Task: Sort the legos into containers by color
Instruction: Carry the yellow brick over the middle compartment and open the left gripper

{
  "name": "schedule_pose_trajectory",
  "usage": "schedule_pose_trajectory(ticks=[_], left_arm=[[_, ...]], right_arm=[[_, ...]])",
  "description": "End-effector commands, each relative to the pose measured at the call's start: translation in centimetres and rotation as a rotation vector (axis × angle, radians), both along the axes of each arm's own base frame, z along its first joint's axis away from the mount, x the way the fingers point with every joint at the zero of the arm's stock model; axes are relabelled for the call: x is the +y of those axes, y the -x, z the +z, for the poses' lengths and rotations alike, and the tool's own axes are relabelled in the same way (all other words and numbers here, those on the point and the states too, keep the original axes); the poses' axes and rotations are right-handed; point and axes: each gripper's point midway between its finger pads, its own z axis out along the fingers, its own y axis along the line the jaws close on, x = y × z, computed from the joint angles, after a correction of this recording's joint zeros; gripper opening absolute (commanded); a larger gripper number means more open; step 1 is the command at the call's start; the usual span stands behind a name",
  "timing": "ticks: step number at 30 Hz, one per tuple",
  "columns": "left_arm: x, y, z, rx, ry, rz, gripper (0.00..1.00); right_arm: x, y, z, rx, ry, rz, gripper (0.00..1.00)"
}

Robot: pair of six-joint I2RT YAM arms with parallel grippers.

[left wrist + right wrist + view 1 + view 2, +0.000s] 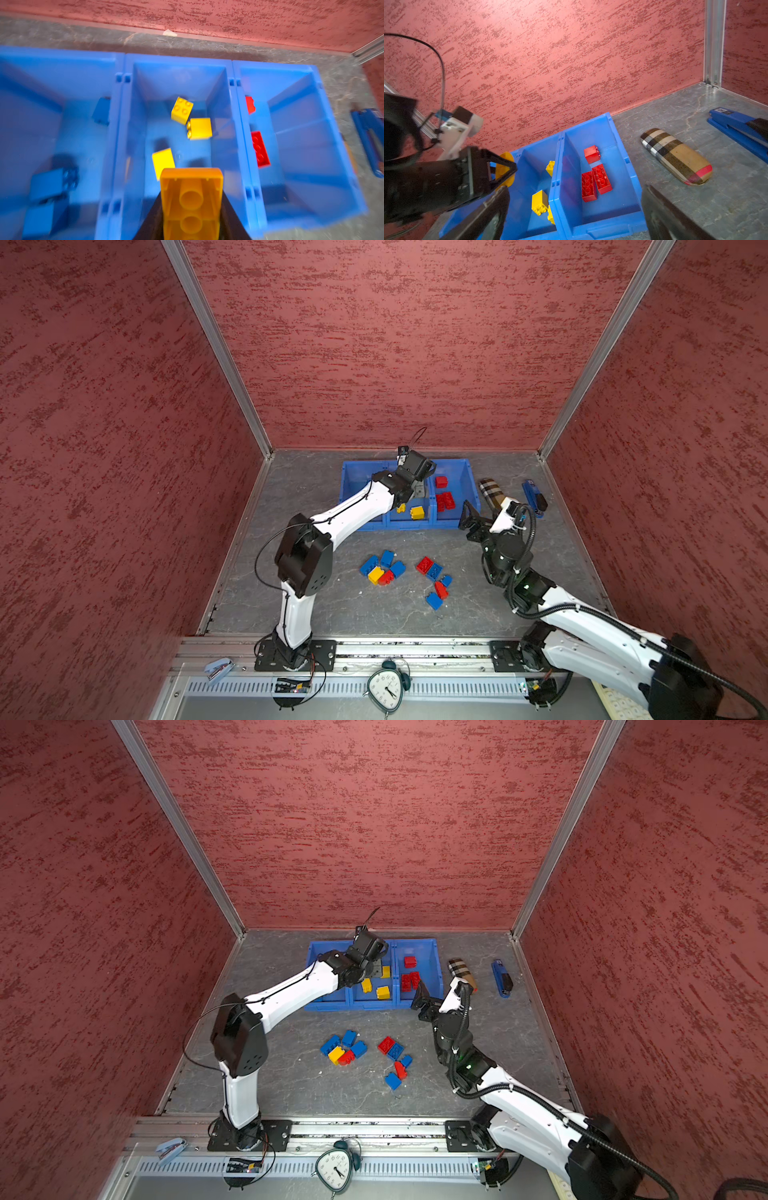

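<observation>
The containers (409, 524) are three joined blue bins (353, 1006) at the back of the table. My left gripper (191, 199) is shut on a yellow lego (191, 187), held above the middle bin, underside toward the wrist camera. Three yellow legos (199, 127) lie in that bin. Red legos (593, 182) lie in the right bin and blue legos (52, 182) in the left one. My right gripper (576, 190) hangs open and empty over the right bin's front corner (471, 516). Loose red, blue and yellow legos (382, 568) lie in two clusters (434, 578) on the table in front of the bins.
A tan plaid case (492, 493) and a blue-and-black stapler (534, 497) lie to the right of the bins. An alarm clock (386, 686) and a small stapler (218, 670) sit on the front rail. Red walls enclose three sides.
</observation>
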Motion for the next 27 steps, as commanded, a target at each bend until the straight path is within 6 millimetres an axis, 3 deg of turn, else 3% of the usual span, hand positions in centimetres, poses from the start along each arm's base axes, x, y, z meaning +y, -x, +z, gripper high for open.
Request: schedule_pose_trajectory(ticks=[1,8,12,17,21,24,27], left_arm=[[0.0,-2.2,-1.3,0.000,-0.081,-0.051,0.22],[0.0,-5.7,-5.1,0.026,-0.155,-0.006,0.28],[-0.3,-6.3,-5.7,0.045,-0.168,0.003,0.52],[-2.4,-5.1,-2.7,0.010,-0.110,-0.051,0.70],[-4.2,-1.4,1.4,-0.021,-0.005,-0.129,0.81],[-4.3,2.2,4.7,-0.107,0.072,-0.178,0.92],[-1.9,5.0,7.0,-0.194,0.133,-0.143,0.99]], right_arm=[[-1.0,0.6,-1.0,0.038,-0.037,-0.025,0.99],[-1.5,1.3,-0.7,0.037,-0.037,-0.011,0.99],[-1.2,1.3,-0.9,0.057,-0.028,0.007,0.99],[-0.4,1.3,-1.6,0.083,-0.018,0.042,0.99],[1.2,1.3,-3.4,0.170,0.039,0.129,0.99],[5.1,2.2,-6.5,0.320,0.181,0.364,0.99],[10.2,5.0,-10.1,0.489,0.271,0.711,0.95]])
